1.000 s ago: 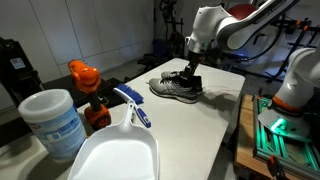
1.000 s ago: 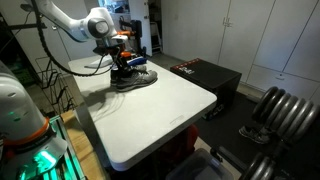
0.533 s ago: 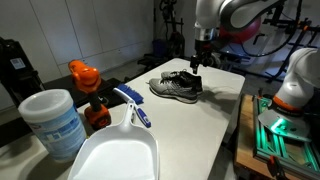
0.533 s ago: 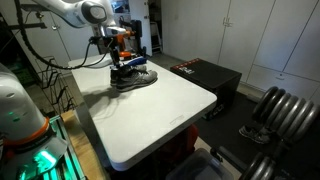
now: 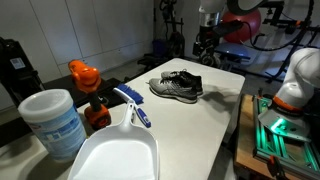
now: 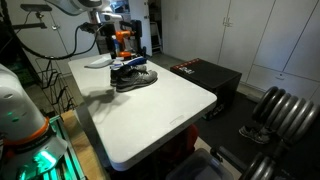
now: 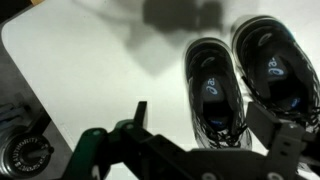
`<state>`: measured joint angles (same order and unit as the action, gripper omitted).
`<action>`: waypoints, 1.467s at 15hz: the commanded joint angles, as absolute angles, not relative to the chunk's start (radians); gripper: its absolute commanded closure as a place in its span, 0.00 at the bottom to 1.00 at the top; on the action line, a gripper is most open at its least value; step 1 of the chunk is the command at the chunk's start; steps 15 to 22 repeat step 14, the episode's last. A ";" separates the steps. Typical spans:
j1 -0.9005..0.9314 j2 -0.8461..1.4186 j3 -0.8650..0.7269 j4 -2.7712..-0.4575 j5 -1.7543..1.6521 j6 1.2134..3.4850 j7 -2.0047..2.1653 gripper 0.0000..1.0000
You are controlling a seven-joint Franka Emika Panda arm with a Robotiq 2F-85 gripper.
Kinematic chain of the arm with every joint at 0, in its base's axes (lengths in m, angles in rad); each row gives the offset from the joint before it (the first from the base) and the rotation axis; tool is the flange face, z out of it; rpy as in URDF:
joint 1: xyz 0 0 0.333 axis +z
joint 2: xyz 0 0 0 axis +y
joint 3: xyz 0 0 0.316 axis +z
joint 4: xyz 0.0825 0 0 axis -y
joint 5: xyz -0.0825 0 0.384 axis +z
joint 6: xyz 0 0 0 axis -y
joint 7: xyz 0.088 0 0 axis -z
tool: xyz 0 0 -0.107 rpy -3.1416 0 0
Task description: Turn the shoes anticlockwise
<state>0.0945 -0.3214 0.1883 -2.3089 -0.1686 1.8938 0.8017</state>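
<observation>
Evidently the hand (image 5: 207, 41) has let go and climbed; a second ago it sat down among the pair of black low-top lace-up sneakers with pale soles (image 5: 177, 87), and now it hangs well above them, holding nothing. In the wrist view its two dark fingers stand wide apart, with bare white counter (image 7: 90, 60) showing between them. The sneakers rest side by side on the counter (image 5: 215, 112) toward its far end, lying much as they did before the lift; my reading is that a turning stroke has ended, and either the turn is finished or the hand is clearing off to take a fresh grip.

Much is hard to judge. In both exterior views the hand is small against cluttered background, so its opening reads only from the wrist view; there the picture is dim, the right-hand sneaker runs off the frame edge, and the toes hide behind the hand's own body.
</observation>
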 commanded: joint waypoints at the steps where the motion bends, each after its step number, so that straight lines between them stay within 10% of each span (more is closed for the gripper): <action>1: 0.081 -0.393 0.227 -2.340 -0.227 1.942 0.877 0.00; 22: 0.078 -0.499 0.267 -2.357 -0.245 2.042 0.862 0.00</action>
